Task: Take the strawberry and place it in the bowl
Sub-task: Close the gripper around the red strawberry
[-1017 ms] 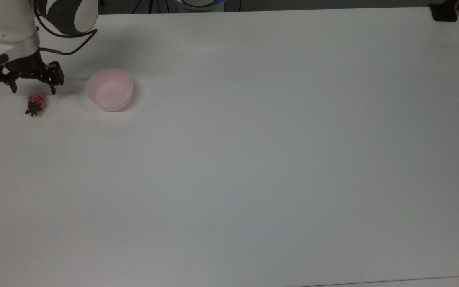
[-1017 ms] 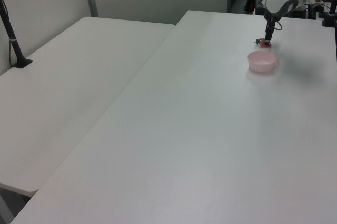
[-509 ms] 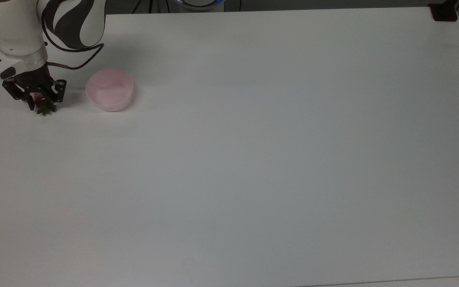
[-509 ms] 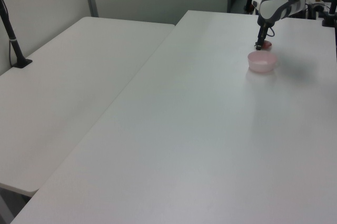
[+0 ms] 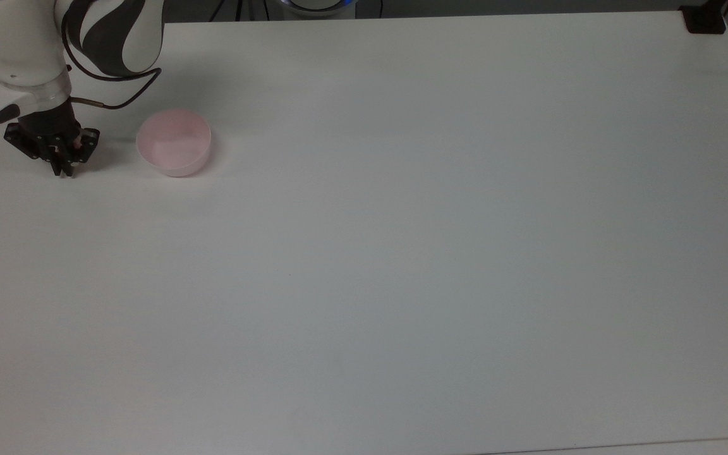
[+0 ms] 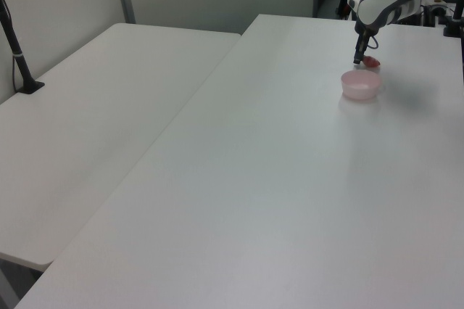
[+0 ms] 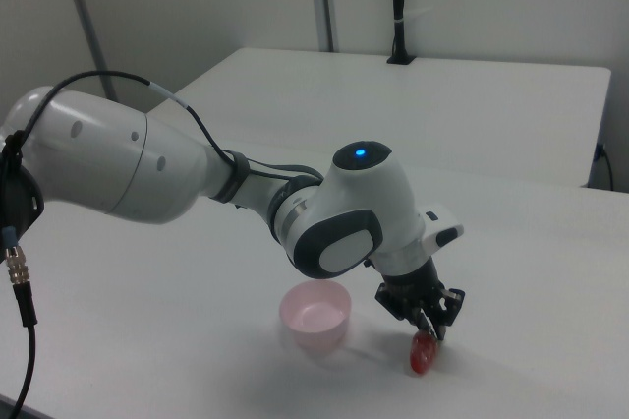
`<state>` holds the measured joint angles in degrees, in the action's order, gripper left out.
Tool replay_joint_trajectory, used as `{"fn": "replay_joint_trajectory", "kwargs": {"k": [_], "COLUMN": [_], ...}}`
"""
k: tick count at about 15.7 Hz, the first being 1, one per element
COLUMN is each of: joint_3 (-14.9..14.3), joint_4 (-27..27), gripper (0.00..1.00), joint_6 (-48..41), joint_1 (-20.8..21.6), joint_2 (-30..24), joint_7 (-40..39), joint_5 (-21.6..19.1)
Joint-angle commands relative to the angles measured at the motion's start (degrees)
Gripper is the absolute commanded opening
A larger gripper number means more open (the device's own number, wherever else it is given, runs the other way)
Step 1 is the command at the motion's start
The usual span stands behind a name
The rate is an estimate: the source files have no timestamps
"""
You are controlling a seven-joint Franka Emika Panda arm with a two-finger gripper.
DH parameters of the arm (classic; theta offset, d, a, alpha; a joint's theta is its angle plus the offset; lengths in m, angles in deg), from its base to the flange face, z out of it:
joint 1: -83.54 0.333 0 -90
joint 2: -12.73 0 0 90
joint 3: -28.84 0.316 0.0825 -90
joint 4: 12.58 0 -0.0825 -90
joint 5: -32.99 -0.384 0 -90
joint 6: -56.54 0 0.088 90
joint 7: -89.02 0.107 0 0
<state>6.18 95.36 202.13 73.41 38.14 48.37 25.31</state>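
**Strawberry resting on the table at the fingertips, bowl waiting beside it**

From the top view, the gripper (image 5: 64, 165) sits far over at nine o'clock on the white table (image 5: 402, 253), fingers drawn close together. A speck of red shows at its three o'clock edge, which I take for the strawberry (image 5: 77, 145); the rest is hidden under the black fingers. The pink bowl (image 5: 174, 141) stands near, on the gripper's three o'clock side, apart from it and with nothing in it.

From the left view, the arm reaches down at the far end of the table. The gripper (image 6: 358, 61) points downward, and the strawberry (image 6: 372, 63) peeks out red just beside it, at about twelve o'clock from the bowl (image 6: 360, 85).

From the right view it is plainest. The gripper (image 7: 432, 328) is slightly open at the top of the strawberry (image 7: 424, 354), which rests red on the table below the fingertips with a shadow under it. The bowl (image 7: 315, 313) lies at its nine o'clock, close but not touching.

It looks a light, glossy plastic piece, stiff enough not to crush but likely slick. There is no hold on the fruit, and I would guess it could swing or slip if gripped high and carried fast; a grip across the broad middle would seem safer.
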Motion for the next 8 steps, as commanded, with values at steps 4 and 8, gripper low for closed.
{"fn": "replay_joint_trajectory", "kwargs": {"k": [4, 8], "joint_3": [0.51, 0.51], "joint_4": [1.83, 2.97], "gripper": [0.92, 1.00], "joint_6": [-0.74, -2.94], "joint_1": [-1.65, -2.00], "joint_2": [-3.61, -4.31], "joint_7": [0.31, 0.57], "joint_5": [-0.67, -0.67]}}
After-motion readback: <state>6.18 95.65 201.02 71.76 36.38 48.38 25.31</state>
